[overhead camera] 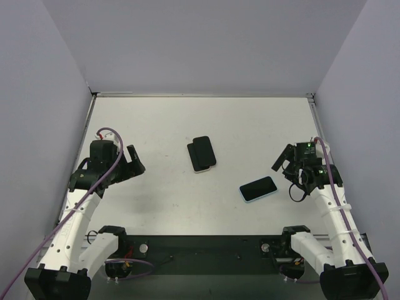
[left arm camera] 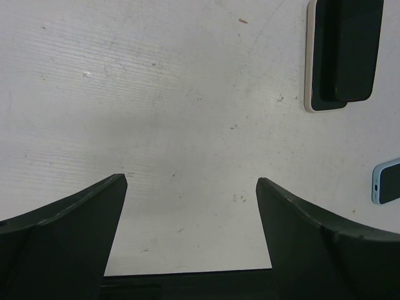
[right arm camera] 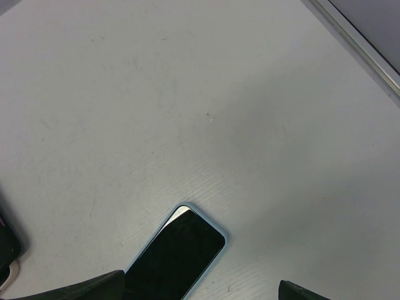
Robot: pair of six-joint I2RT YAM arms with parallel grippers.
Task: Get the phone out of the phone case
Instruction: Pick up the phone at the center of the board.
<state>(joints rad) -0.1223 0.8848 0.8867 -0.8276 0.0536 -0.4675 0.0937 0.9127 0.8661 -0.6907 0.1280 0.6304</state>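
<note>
A black phone in a light blue case [overhead camera: 258, 189] lies flat on the white table, right of centre; it shows screen-up in the right wrist view [right arm camera: 175, 253] and at the right edge of the left wrist view [left arm camera: 387, 182]. A second black phone lies partly on a cream-edged case [overhead camera: 201, 154] at mid-table, also in the left wrist view [left arm camera: 342, 53]. My right gripper [overhead camera: 282, 161] is open and empty, above and right of the blue-cased phone. My left gripper [overhead camera: 135, 161] is open and empty, well left of both phones.
The table's raised metal rim [overhead camera: 200, 95] runs along the back, with grey walls on three sides. The black base rail [overhead camera: 200, 247] with both arm mounts lies along the near edge.
</note>
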